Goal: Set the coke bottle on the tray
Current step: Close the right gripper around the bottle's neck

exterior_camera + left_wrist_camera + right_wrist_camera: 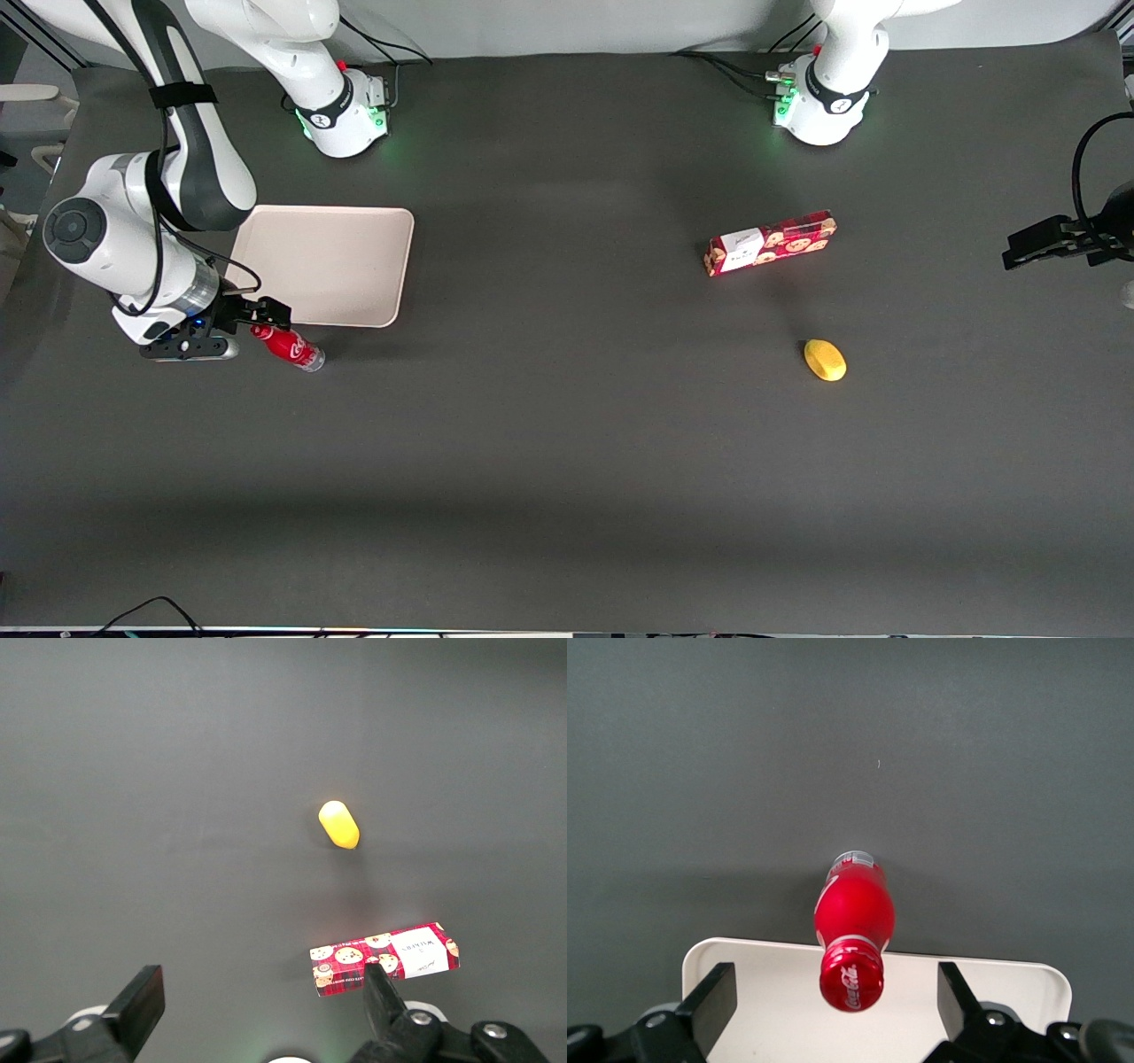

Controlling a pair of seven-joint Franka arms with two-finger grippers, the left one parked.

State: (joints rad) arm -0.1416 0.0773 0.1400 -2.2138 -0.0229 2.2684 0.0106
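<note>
The coke bottle [292,347] is small and red with white script and a red cap, and it appears to stand upright on the dark table. It is just off the tray's edge nearest the front camera. The tray [354,266] is flat, beige and rectangular with rounded corners, and nothing lies on it. My right gripper [251,329] hovers above the bottle's cap end. In the right wrist view the bottle [855,912] is seen cap-first, with the tray [744,992] below it. The gripper [833,1005] is open, its black fingers [713,1003] wide apart on either side of the cap and touching nothing.
A long red cookie box [771,244] lies toward the parked arm's end of the table. A yellow fruit [825,360] sits nearer the front camera than the box. In the left wrist view, both the box [385,958] and the fruit [339,825] show.
</note>
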